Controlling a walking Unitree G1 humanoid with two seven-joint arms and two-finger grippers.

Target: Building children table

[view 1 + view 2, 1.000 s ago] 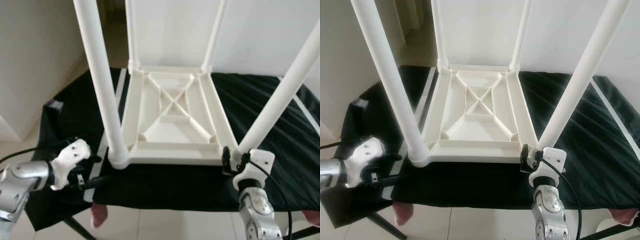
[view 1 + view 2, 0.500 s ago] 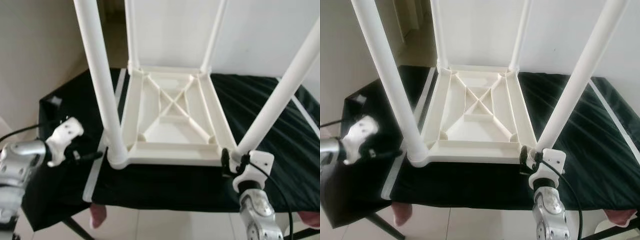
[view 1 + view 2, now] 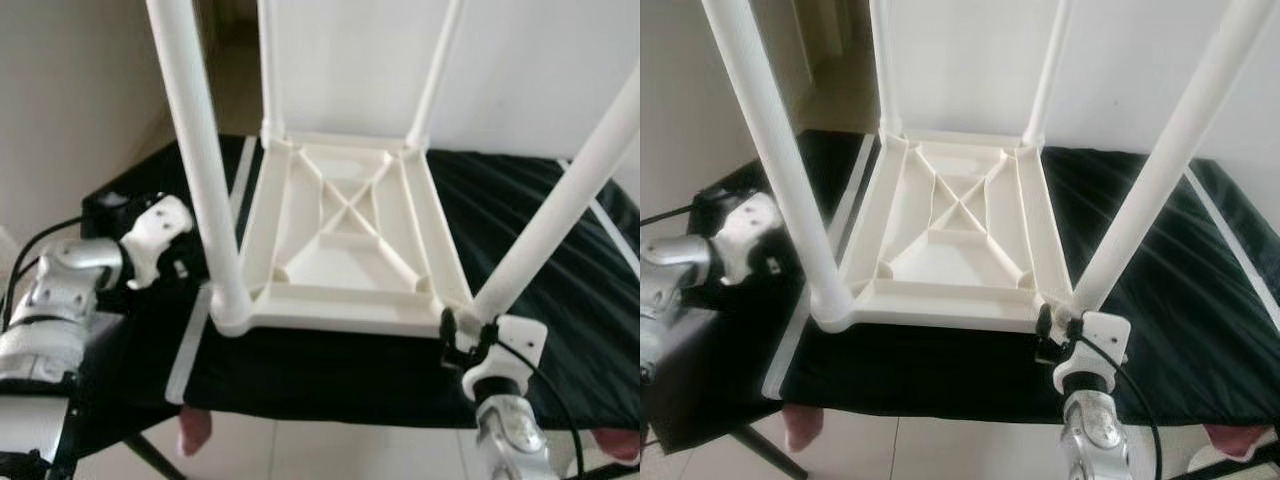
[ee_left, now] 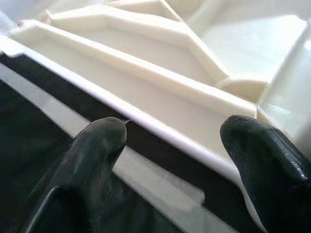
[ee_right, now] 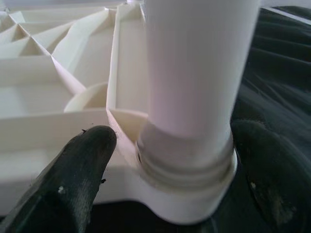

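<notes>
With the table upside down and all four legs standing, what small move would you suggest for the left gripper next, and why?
Probably ease the left gripper forward to the table top's left rim and close. Its fingers are open just short of that edge, over the black cloth. The right gripper already straddles the base of the near right leg, so a second hold would steady the table.

No legible text, label, brand mark, number or sign appears on any surface. The upturned white plastic table top (image 3: pixel 345 235) with its moulded ribs is unmarked, as are its white cylindrical legs (image 3: pixel 195 150) and the black cloth (image 3: pixel 560 260) beneath, which carries only two plain pale stripes (image 3: pixel 190 345).
</notes>
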